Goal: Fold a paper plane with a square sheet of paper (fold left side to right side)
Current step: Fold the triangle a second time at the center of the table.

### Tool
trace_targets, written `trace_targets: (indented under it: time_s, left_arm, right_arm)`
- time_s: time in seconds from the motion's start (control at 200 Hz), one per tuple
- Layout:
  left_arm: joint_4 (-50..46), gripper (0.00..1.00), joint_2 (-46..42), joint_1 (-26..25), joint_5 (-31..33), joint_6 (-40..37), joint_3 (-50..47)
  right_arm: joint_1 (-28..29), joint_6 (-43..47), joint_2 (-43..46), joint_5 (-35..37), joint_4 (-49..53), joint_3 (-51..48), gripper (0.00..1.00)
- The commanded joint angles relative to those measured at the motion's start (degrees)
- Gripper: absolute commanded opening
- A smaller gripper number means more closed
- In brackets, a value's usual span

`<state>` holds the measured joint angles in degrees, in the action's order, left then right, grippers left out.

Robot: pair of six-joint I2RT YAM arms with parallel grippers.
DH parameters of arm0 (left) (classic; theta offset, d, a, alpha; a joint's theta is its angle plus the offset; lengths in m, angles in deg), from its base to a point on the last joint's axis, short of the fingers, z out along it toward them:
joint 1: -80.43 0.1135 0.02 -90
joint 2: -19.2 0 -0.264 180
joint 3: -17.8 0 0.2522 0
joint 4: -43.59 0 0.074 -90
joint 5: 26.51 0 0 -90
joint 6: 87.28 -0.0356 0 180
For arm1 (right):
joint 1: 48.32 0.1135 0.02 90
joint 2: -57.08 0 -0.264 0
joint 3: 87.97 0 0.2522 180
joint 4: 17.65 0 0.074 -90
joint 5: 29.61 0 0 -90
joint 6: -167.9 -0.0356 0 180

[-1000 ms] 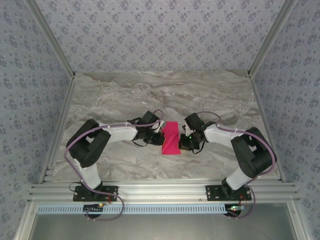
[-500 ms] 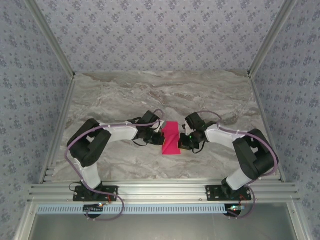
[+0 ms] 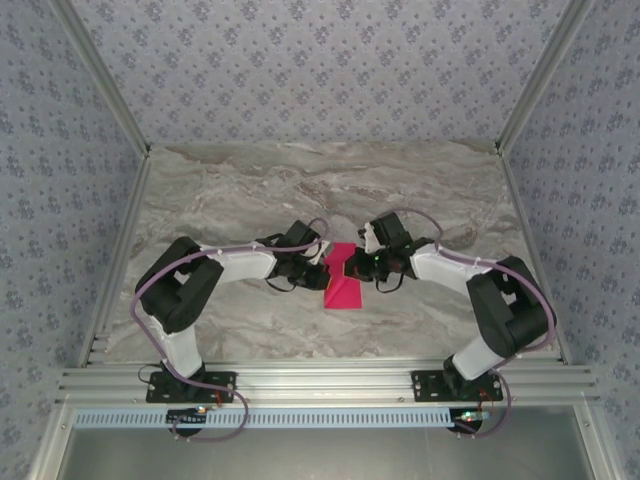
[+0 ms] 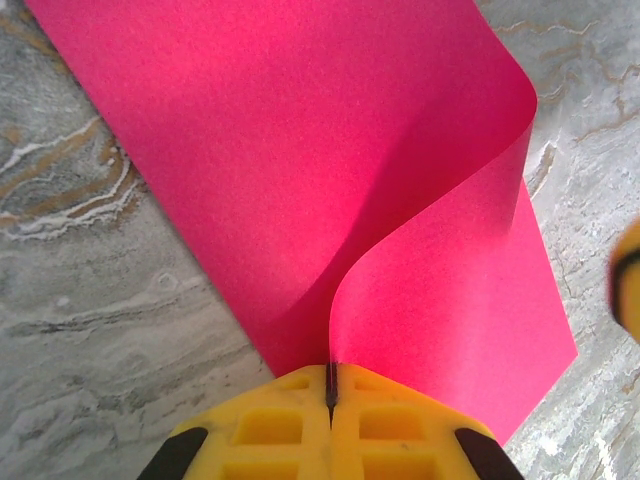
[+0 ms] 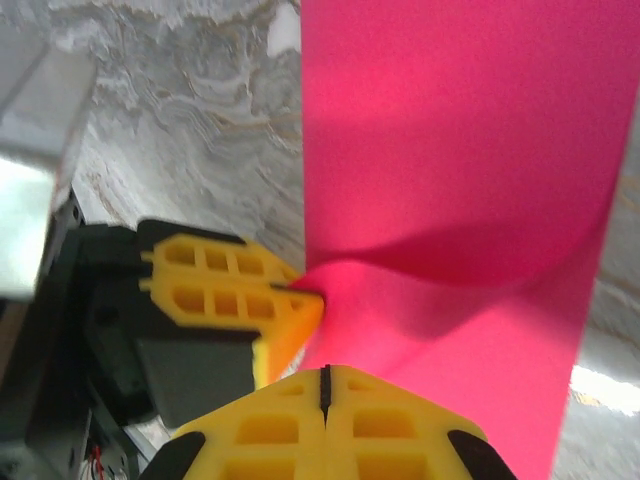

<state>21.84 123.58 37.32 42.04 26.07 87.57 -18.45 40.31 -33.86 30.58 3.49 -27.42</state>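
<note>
The marble table (image 3: 250, 200) is seen from above, with the square sheet of paper (image 3: 341, 291) laid near its centre between the two arms. The sheet's long axis runs roughly from 12 to 6 o'clock. Its 9 o'clock edge is raised and curled over toward 3 o'clock, pinched between the pressed-together fingers of the left gripper (image 4: 330, 385). The right gripper (image 5: 325, 385), also pressed together, sits at the sheet's 3 o'clock side, close to the left one. Whether any paper is caught in it cannot be told. The coming move is judged to turn on the held edge being carried straight toward 3 o'clock, for which the left arm is the nearer.
</note>
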Motion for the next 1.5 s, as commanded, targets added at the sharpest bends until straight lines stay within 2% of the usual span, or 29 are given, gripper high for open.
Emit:
trace_targets:
  time_s: [0.0, 0.325, 1.284, 1.499]
  left_arm:
    - [-2.1, 0.01, 1.88, 0.38, 0.87, -1.08, 1.03]
    - [-2.43, 0.01, 1.88, 0.38, 1.25, -1.08, 1.02]
    - [-3.61, 0.01, 2.26, 0.35, 2.12, -0.77, 1.69]
    - [-4.59, 0.13, -2.33, 0.32, 3.23, 0.55, 2.38]
  right_arm:
    - [0.82, -1.27, -2.94, -1.38, -2.44, 2.64, 0.01]
    - [1.42, 0.97, -8.59, -0.21, -1.69, 3.33, 0.01]
    - [1.05, 7.17, -11.08, 6.86, 8.91, 2.69, 0.01]
    - [0.84, 7.35, -12.02, 7.7, 10.53, 2.79, 0.01]
